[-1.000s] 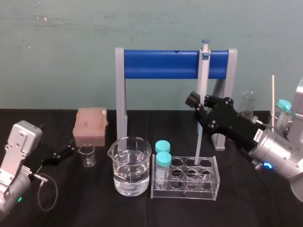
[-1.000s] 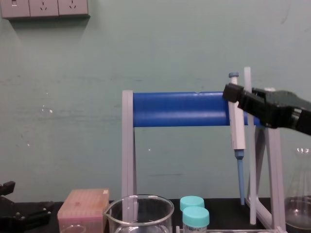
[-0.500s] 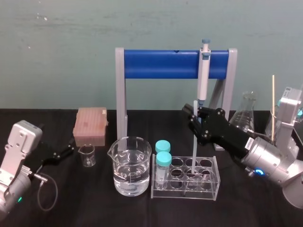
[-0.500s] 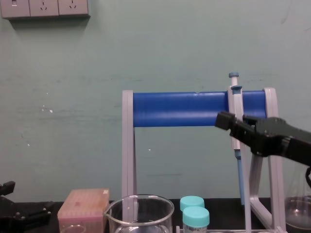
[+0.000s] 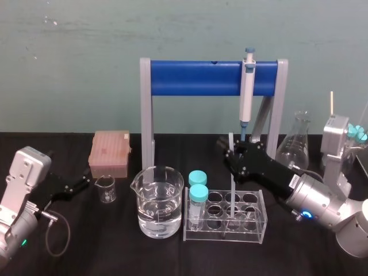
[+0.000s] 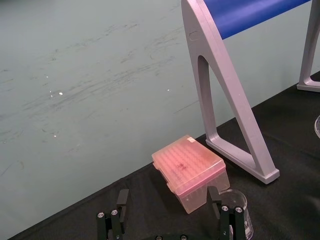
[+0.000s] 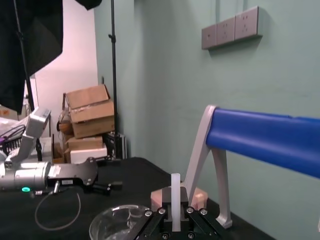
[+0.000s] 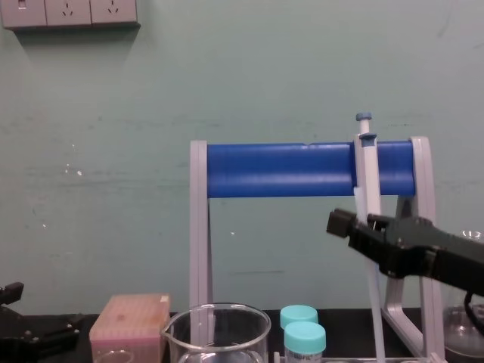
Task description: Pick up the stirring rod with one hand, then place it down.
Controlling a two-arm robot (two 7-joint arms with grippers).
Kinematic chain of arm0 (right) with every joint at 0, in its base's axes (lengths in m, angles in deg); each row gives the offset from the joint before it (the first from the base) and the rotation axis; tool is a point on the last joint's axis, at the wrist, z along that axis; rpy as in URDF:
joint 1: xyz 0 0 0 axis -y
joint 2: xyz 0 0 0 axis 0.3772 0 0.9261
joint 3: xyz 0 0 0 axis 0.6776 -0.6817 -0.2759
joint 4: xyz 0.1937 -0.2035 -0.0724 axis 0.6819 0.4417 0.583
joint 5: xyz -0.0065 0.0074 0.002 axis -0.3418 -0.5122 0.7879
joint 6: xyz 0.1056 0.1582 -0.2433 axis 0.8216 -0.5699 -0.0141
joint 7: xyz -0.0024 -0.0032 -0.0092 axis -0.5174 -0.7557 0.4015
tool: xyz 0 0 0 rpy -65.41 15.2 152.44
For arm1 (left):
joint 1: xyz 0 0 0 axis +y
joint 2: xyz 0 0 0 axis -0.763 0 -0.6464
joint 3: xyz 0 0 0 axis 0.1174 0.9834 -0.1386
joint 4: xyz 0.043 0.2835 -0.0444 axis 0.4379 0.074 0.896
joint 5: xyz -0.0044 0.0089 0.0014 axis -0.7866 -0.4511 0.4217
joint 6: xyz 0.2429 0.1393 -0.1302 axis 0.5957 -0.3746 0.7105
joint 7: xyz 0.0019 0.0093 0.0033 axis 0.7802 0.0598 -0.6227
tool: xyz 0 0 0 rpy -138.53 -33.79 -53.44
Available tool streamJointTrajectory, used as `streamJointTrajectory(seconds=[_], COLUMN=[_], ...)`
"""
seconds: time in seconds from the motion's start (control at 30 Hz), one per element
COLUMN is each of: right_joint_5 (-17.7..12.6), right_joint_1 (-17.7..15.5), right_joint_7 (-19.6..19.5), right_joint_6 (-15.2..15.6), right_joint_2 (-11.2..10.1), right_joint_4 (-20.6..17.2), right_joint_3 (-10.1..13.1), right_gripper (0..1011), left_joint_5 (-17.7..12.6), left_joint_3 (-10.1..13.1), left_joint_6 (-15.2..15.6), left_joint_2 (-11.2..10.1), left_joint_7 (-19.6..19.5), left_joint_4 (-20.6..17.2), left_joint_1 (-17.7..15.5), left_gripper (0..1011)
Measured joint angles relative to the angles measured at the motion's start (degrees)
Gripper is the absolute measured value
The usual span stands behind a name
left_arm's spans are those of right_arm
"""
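On counter (image 5: 115, 244): tube rack (image 5: 225, 217) near centre, large beaker (image 5: 157, 201) just left, small beaker (image 5: 105, 189) farther left, tip box (image 5: 109, 153) behind it. Behind these, stand (image 5: 195, 79); pipette (image 5: 247, 92) hangs at its right end. In tube rack: stirring rod (image 5: 232, 195) upright, held by right hand (image 5: 233, 156). Far right: flask (image 5: 294, 144).

Right hand (image 5: 231, 154) clamped, reaching forward; left hand (image 5: 85, 184) open, parked

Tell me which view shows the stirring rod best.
The head view: the stirring rod stands upright in the right end effector, its lower end in the tube rack. The right wrist view gives its top between the fingers; the chest view, most of it.
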Motion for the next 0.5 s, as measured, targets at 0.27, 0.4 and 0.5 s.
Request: streamJointTrajectory(seconds=[0.27, 0.4, 0.5], right_joint_5=[0.8, 1.1, 1.4], right_joint_1=[0.3, 0.3, 0.4], right_joint_7=[-0.1, -0.3, -0.5], right_joint_6=[0.4, 0.4, 0.4], right_joint_2=[0.6, 0.9, 1.1], right_joint_4=[1.9, 2.5, 3.0], right_joint_3=[-0.4, -0.5, -0.5], right_gripper=[67, 67, 67], left_joint_5=[0.0, 0.0, 0.0], left_joint_3=[0.0, 0.0, 0.0], left_joint_6=[0.0, 0.0, 0.0], left_joint_2=[0.0, 0.0, 0.0], left_joint_7=[0.0, 0.0, 0.0], left_joint_4=[0.0, 0.0, 0.0], left_joint_1=[0.0, 0.0, 0.0], left_gripper=[1000, 1000, 1000])
